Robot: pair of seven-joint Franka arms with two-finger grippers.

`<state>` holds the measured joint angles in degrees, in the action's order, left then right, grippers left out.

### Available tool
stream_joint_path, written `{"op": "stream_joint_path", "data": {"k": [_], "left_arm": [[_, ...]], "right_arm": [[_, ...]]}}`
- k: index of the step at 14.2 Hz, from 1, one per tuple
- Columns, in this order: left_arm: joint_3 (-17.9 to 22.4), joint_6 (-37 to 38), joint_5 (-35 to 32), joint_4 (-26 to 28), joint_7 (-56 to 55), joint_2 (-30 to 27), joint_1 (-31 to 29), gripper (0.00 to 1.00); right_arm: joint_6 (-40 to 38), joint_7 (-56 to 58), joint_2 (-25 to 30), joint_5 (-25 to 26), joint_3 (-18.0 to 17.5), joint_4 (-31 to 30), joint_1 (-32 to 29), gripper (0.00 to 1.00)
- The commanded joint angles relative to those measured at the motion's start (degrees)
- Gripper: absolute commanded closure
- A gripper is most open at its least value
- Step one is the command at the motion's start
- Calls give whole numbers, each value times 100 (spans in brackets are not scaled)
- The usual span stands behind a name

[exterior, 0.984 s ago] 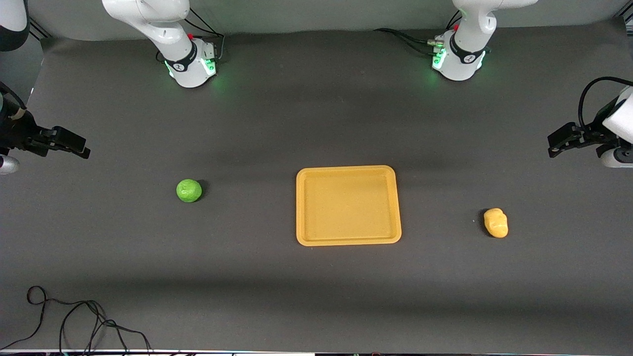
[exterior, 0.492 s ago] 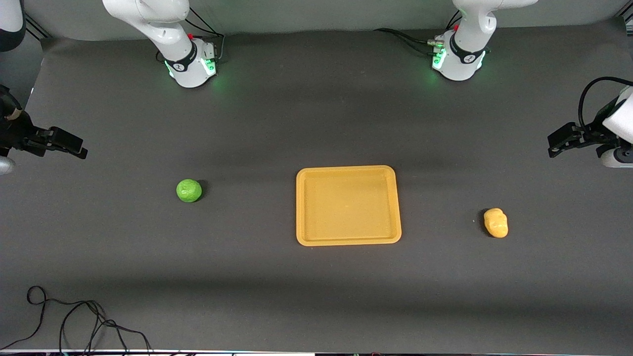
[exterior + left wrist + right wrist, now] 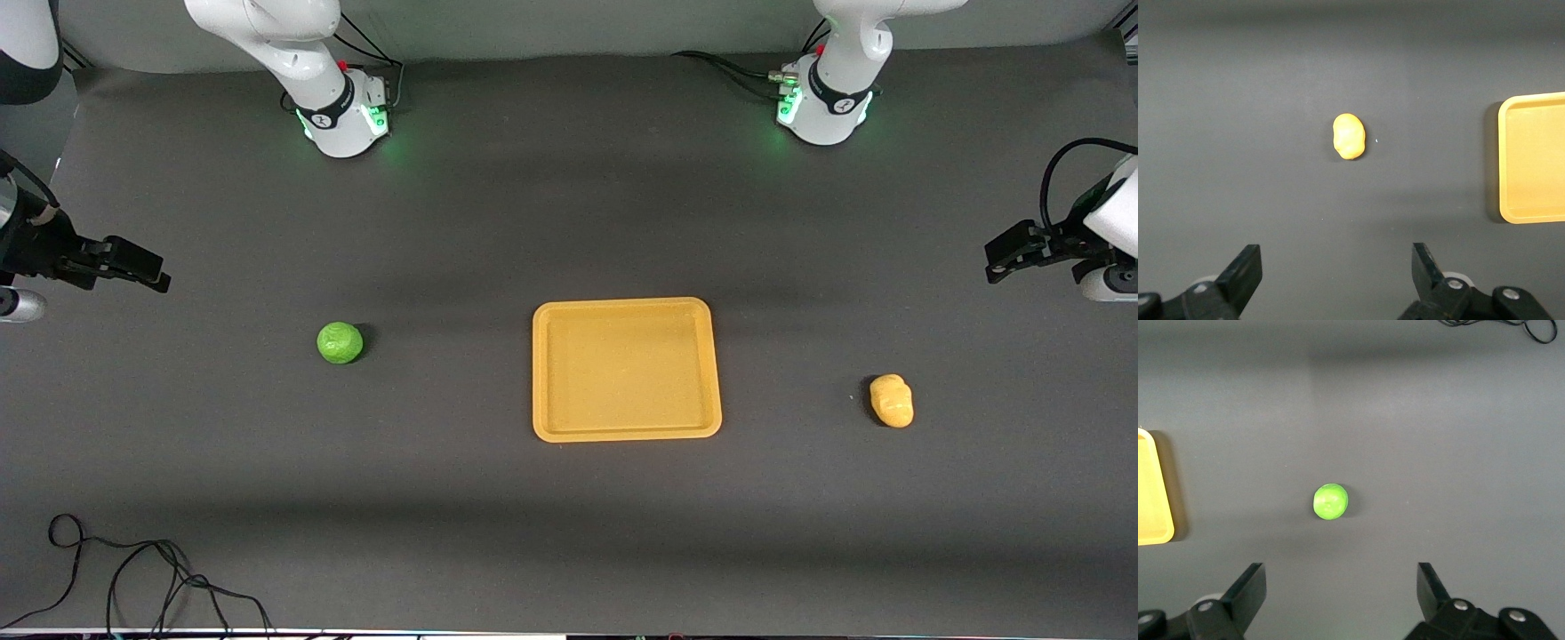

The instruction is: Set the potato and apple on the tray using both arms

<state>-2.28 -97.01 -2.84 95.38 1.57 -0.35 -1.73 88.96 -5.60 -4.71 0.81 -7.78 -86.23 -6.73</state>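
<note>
both grippers high and wide, fruit not yet touched

while nothing is on the tray (image 3: 627,431) yet, each arm has its own target on its own side. the apple (image 3: 340,343) sits on the dark mat toward the right arm's end of the table, well apart from the tray, and the right gripper (image 3: 147,269) hangs over that end of the mat, up in the air, well short of the fruit. in the right wrist view the apple (image 3: 1331,501) lies ahead of the right gripper (image 3: 1341,600), roughly centred between its two black fingers (image 3: 1248,587), which stand wide apart and hold nothing. the right arm is clearly the closer one for it.

the potato (image 3: 892,400) lies toward the left arm's end, a little nearer the front camera than the apple, also well clear of the tray. the left gripper (image 3: 1003,260) hovers over that edge of the mat; in the left wrist view its fingers (image 3: 1245,270) are spread wide and empty, with the potato (image 3: 1349,136) ahead and nearly centred. its long axis seems to run roughly along the line of approach, so the jaws would likely close across the narrow width.

the potato looks glossy, lumpy and oblong, probably hard plastic. the apple is round and may roll if nudged. the tray is flat, orange-yellow, with rounded corners and a low rim. a loose black cable (image 3: 133,578) lies near the front edge.
</note>
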Motion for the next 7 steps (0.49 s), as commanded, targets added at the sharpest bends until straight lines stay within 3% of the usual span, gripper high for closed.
{"op": "stream_joint_path", "data": {"k": [1,7], "left_arm": [[17,24,65,-134,106,96,-11,0],[17,7,65,-116,54,96,-11,0]], "right_arm": [[96,-91,-214,-63,-48,1,58,0],[753,-117,-452,-90,-48,-533,137,0]]}}
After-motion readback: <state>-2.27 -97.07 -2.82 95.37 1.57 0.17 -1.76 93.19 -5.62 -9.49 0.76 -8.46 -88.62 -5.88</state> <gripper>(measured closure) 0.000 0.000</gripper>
